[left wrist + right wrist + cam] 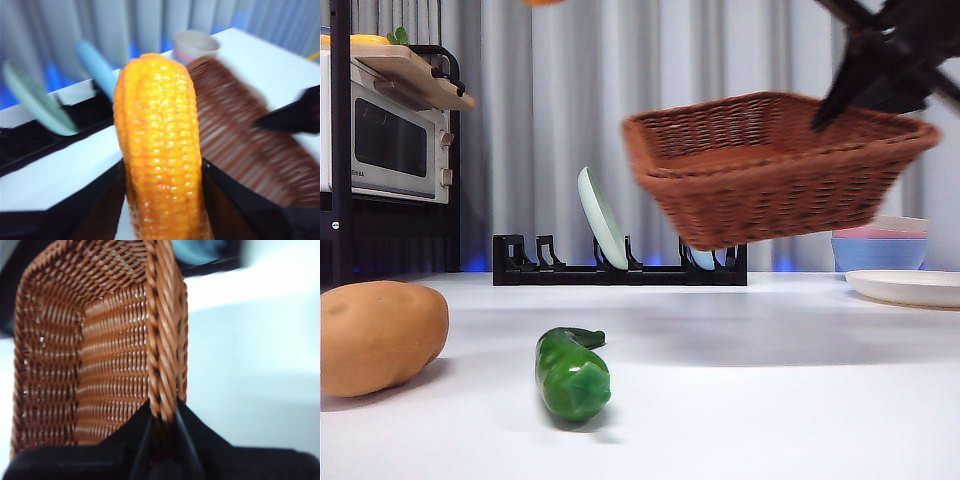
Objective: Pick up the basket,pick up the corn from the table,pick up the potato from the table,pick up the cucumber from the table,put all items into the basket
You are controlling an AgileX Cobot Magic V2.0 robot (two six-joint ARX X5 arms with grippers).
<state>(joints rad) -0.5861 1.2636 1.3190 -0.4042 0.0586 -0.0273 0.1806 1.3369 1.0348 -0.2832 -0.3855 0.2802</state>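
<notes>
My right gripper [162, 412] is shut on the braided rim of the brown wicker basket [110, 350]. It holds the basket [770, 165] tilted in the air above the table's right half, and the gripper [830, 110] reaches in from the upper right. The left gripper [162, 170] is shut on the orange-yellow corn [157, 125], held high beside the blurred basket [235, 135]. Only an orange sliver of the corn [542, 2] shows at the top edge of the front view. The tan potato [380, 335] lies on the white table [770, 400] at near left. The green cucumber [570, 372] lies near the middle.
A black dish rack [620, 268] with an upright pale plate [602, 217] stands at the back. Stacked pastel bowls [880, 245] and a white plate [910, 287] sit at the right. A microwave [390, 145] on a dark shelf is at the far left.
</notes>
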